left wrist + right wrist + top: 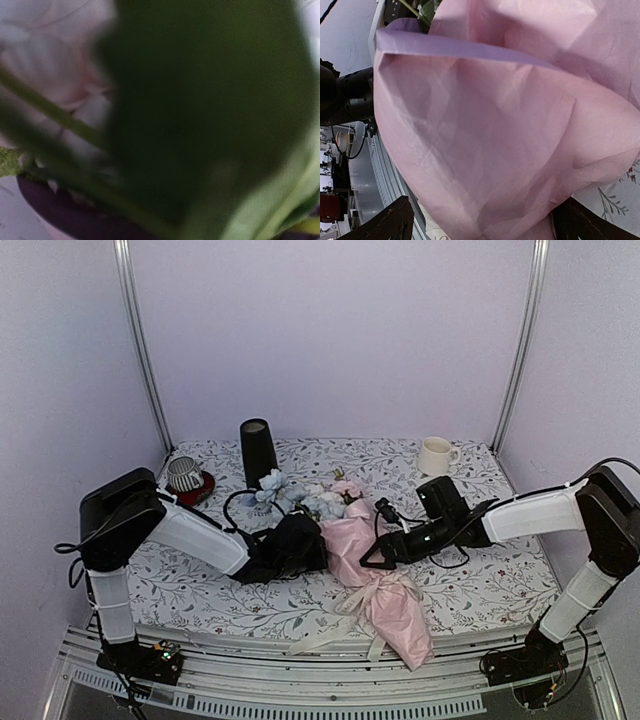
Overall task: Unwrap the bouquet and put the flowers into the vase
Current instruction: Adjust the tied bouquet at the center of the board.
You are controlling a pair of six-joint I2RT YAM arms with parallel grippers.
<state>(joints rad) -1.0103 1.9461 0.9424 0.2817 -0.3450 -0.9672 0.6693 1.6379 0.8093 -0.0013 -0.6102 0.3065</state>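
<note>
The bouquet [385, 600] lies in the middle of the table, its pink paper cone tied with a cream ribbon [352, 608]. Pale blue and pink flowers [290, 495] stick out toward the black vase [257, 452], which stands upright at the back. My left gripper [303, 540] is shut against the cone's left side, by the stems. Its wrist view shows mostly blurred green leaves [200, 115] and stems, so I cannot tell whether it holds anything. My right gripper [372, 554] is open on the cone's right side, its fingers [385, 225] wide apart with the pink paper [495, 125] bulging between them.
A cream mug [435, 455] stands at the back right. A striped cup [185, 474] sits on a red coaster at the back left. The floral tablecloth [480, 580] covers the table, and the cone's tail hangs over the metal front rail [300, 680].
</note>
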